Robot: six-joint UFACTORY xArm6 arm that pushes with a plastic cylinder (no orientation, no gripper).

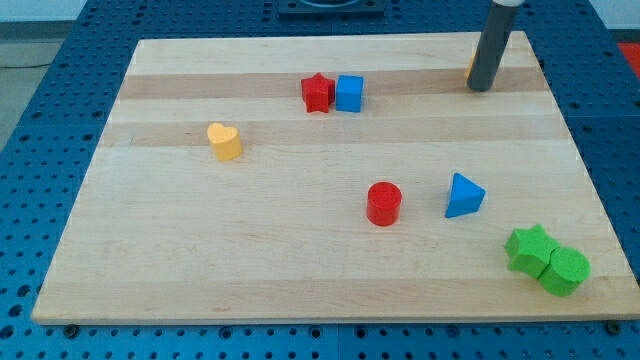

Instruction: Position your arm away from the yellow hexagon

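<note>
My tip (481, 88) rests on the wooden board (300, 270) near the view's top right corner. A thin yellow-orange sliver (470, 64) shows at the rod's left edge. It is a block almost wholly hidden behind the rod, and its shape cannot be made out. My tip stands right against it. A yellow heart block (224, 141) lies far off at the view's left.
A red star (317, 92) and a blue cube (349, 92) touch at the top middle. A red cylinder (383, 203) and a blue triangle (463, 196) lie right of centre. A green star (529, 247) and a green cylinder (564, 270) touch at the bottom right.
</note>
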